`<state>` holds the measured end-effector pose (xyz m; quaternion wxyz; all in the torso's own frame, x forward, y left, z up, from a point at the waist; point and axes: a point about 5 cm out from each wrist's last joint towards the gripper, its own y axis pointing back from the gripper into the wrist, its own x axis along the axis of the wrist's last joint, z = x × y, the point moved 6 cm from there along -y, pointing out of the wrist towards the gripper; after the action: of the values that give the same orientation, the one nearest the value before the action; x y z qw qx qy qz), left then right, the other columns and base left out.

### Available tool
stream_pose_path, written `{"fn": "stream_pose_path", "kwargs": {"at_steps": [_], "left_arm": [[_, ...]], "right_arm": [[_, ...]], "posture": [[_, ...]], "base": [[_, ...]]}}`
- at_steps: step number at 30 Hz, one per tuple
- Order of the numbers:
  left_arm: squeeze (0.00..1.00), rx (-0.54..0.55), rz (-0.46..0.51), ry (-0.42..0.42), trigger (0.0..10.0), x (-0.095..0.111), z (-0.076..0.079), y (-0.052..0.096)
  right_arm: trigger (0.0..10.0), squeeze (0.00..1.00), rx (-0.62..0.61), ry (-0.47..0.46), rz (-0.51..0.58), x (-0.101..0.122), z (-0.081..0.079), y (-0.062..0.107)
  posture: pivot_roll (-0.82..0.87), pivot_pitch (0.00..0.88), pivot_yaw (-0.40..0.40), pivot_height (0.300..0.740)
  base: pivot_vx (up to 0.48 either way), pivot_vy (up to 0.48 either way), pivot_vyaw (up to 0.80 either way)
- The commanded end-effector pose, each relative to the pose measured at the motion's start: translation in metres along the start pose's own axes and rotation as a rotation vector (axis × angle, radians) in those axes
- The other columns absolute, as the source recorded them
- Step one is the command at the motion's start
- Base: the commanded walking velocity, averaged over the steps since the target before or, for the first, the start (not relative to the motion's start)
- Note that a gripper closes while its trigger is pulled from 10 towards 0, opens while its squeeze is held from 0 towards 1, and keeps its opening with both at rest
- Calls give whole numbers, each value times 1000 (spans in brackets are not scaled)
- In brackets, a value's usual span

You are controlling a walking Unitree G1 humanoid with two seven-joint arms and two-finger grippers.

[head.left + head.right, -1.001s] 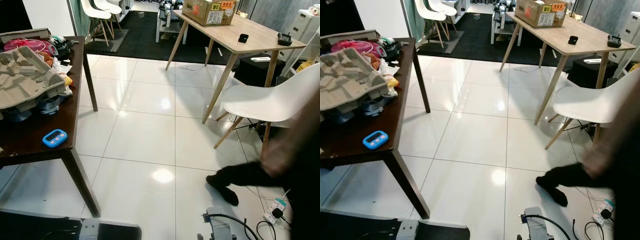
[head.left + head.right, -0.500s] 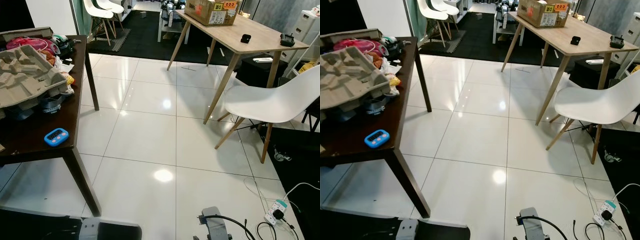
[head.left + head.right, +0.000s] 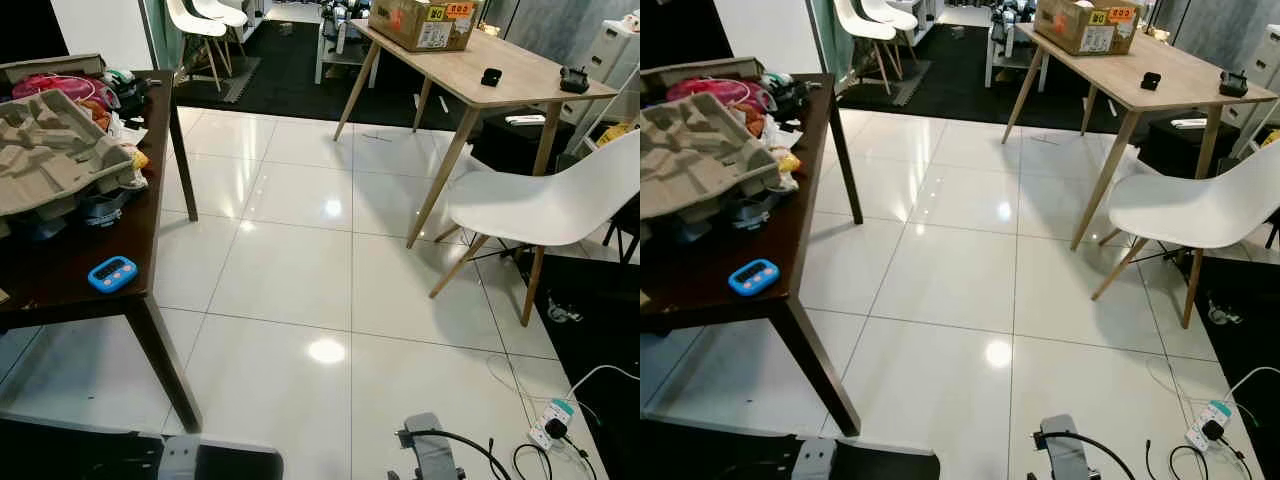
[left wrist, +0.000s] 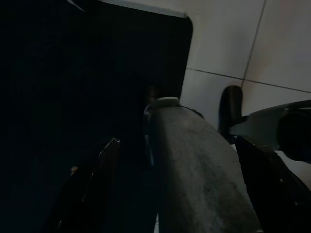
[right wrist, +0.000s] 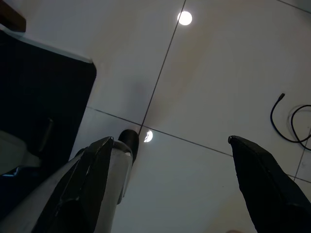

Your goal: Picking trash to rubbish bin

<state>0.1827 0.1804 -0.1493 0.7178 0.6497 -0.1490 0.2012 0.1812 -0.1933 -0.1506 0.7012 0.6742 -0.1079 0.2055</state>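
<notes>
Firstly, left eye view: a dark wooden surface [image 3: 60,285] is seen at the robot's left, above a glossy white tiled floor [image 3: 300,270].
Trash on the surface: a grey moulded pulp tray [image 3: 50,150] is laid over a heap of mixed items; pink and coloured things [image 3: 50,85] are piled behind it, and their kind cannot be told.
Blue timer: a small blue timer [image 3: 111,273] is lying flat near the front edge of the dark surface, apart from the heap.
Light table: a light wooden table [image 3: 480,75] is standing further back at the right, and a cardboard box [image 3: 420,22] is set on its far end.
White chair: a white chair [image 3: 545,205] is placed just beside the light table, on the near side.
Power strip: a white power strip [image 3: 550,420] with cables is lying on the floor at the lower right.
Right eye view: the same scene is shown; no rubbish bin can be identified.
Left wrist view: the left gripper [image 4: 180,187] is hanging low in the dark beside the robot's own body; its fingers [image 4: 95,184] are spread apart and nothing is held.
Right wrist view: the right gripper [image 5: 175,189] is pointed down at the tiled floor; its fingers [image 5: 265,187] are spread wide and nothing is between them.
</notes>
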Motion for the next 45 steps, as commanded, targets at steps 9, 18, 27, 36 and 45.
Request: {"fn": "stream_pose_path", "kwargs": {"at_steps": [9,18,27,36,45], "left_arm": [[0,10,9,-72,10000,1,-1,0],[0,-39,13,-17,10000,4,2,0],[0,-43,8,-17,10000,5,2,0],[0,-50,6,-16,10000,5,4,0],[0,-62,4,-18,10000,4,7,-1]], "right_arm": [[10000,0,-25,-19,5,-2,6,1],[10000,0,-28,-35,11,0,5,0],[10000,0,-15,-51,18,2,2,0],[10000,0,6,-68,15,1,0,0],[10000,0,5,-70,6,-3,3,1]], "posture": [[28,46,-32,740],[23,53,-19,740],[21,56,-15,740],[19,57,-14,740],[11,64,-16,740]], "base": [[0,0,0],[0,-93,0],[0,-418,0],[0,-465,567],[0,-459,780]]}}
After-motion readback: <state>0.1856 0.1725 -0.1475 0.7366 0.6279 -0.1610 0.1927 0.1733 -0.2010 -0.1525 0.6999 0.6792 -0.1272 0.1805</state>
